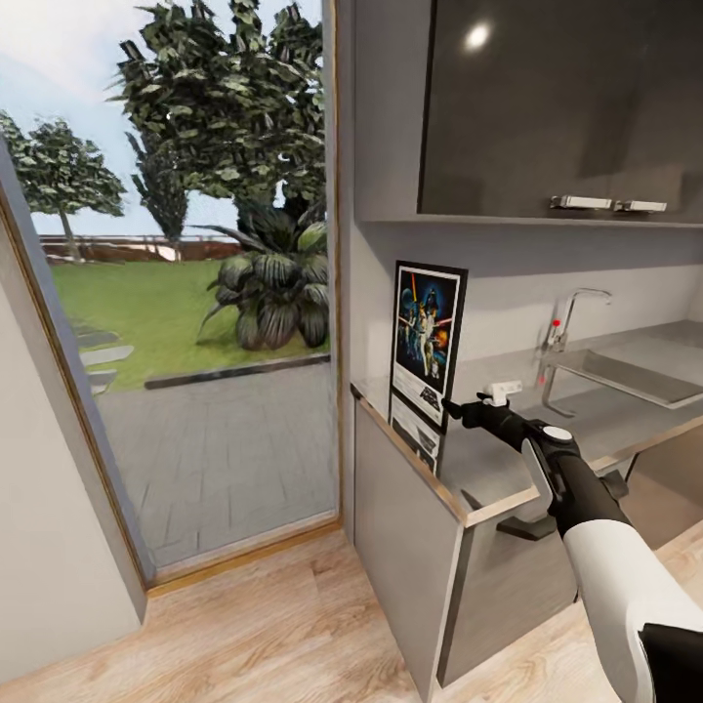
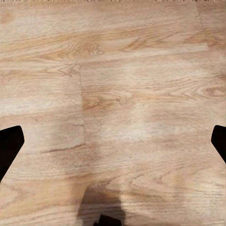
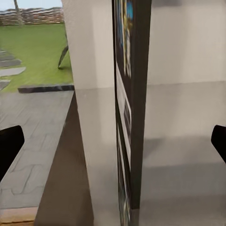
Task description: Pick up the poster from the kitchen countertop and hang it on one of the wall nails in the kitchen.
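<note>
Reaching across the kitchen countertop [image 1: 596,415], our right gripper [image 1: 455,410] points at the poster [image 1: 428,342], which stands upright at the counter's left end, close to the corner by the glass door [image 1: 186,293]. We judge it stands on its lower edge so its thin side can be pinched. In the right wrist view the poster [image 3: 134,94] shows edge-on, a thin dark slab with printed colour on one face, centred between our fingertips [image 3: 9,146], which sit wide apart at the picture's sides and are not touching it. The counter is smooth grey with a pale strip along its front edge; a chrome tap [image 1: 566,322] and an inset sink [image 1: 625,376] lie further right. Glossy dark cupboards [image 1: 557,98] hang above. Our left gripper [image 2: 113,141] hangs over the wooden floor [image 2: 117,70], its fingers spread wide and empty. We can make out no nail on the pale wall [image 1: 508,283].
</note>
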`<state>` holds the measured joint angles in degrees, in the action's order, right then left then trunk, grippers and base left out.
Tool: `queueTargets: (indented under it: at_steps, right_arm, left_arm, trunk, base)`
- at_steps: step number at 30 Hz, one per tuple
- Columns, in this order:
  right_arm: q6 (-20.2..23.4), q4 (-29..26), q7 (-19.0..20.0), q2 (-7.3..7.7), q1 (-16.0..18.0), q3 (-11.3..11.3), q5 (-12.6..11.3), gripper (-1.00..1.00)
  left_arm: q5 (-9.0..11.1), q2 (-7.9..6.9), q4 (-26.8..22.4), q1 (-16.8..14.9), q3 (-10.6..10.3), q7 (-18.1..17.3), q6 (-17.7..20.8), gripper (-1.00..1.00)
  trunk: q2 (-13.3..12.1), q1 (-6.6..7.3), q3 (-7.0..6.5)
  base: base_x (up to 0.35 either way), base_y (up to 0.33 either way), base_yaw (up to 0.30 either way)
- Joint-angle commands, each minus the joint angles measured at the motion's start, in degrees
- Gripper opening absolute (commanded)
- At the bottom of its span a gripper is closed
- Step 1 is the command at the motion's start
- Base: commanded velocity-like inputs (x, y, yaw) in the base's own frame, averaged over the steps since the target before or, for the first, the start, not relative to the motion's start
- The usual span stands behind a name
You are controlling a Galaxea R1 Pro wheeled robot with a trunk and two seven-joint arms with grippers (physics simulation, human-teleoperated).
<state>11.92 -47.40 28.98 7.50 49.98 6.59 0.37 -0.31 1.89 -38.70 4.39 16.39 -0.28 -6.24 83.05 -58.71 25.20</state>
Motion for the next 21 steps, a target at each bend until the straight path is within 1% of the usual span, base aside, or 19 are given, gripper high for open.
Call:
queueTargets:
  at_steps: [1, 5, 14, 21]
  right_arm:
    - [0.40, -0.06, 0.36, -0.03, 0.03, 0.18, 0.02, 1.00]
    - [0.38, 0.00, 0.37, -0.05, 0.03, 0.18, -0.01, 1.00]
    - [0.37, 0.02, 0.34, -0.34, 0.03, 0.18, -0.01, 1.00]
    - [0.36, 0.03, 0.36, -0.37, 0.03, 0.18, -0.01, 1.00]
  left_arm:
    - [-0.04, 0.05, -0.06, 0.00, 0.14, -0.04, -0.09, 1.00]
    - [-0.04, 0.05, -0.06, 0.00, 0.14, -0.07, -0.09, 1.00]
    - [-0.04, 0.05, -0.06, 0.00, 0.14, -0.06, -0.09, 1.00]
    - [-0.05, 0.05, -0.06, 0.00, 0.15, -0.01, -0.09, 1.00]
  trunk:
    - [0.03, -0.02, 0.05]
    - [0.03, -0.02, 0.05]
    - [0.03, -0.02, 0.05]
    - [0.03, -0.02, 0.05]
  base:
    - [0.157, 0.079, 0.000]
    - [0.149, 0.077, 0.000]
    - [0.046, 0.026, 0.000]
    - [0.108, 0.082, 0.000]
